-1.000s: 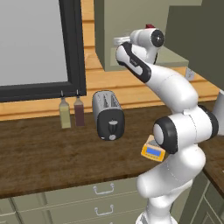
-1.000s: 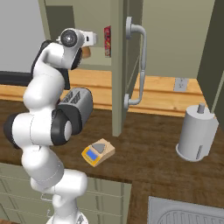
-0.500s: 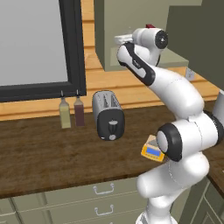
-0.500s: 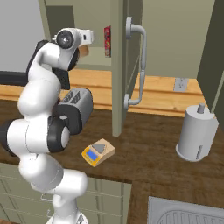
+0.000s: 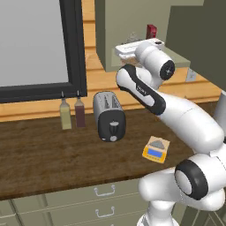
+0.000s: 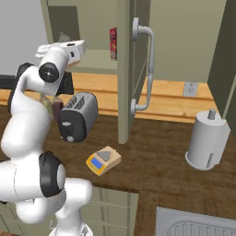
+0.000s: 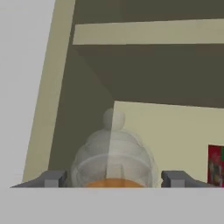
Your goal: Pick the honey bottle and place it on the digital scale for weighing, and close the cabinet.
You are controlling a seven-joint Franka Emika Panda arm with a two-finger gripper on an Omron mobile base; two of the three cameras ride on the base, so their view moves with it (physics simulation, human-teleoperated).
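Left of the toaster (image 5: 109, 115) two slim bottles (image 5: 72, 113) stand against the wall. Right of the toaster the digital scale (image 5: 156, 149) lies bare. Above it, inside the open cabinet (image 6: 124, 69), the gripper (image 7: 113, 178) has its fingers (image 7: 51, 178) spread either side of the honey bottle (image 7: 114, 153), not clamping it; a red box (image 7: 215, 166) stands right of that.

Counter: dark wood worktop (image 5: 53, 154), lower half of frame
On it: toaster (image 5: 109, 115), digital scale (image 5: 157, 149), two slim bottles (image 5: 73, 112) (by the wall), paper-towel roll (image 6: 207, 139)
Cabinet shelf (image 6: 99, 60): honey bottle (image 7: 114, 153), red box (image 6: 113, 44)
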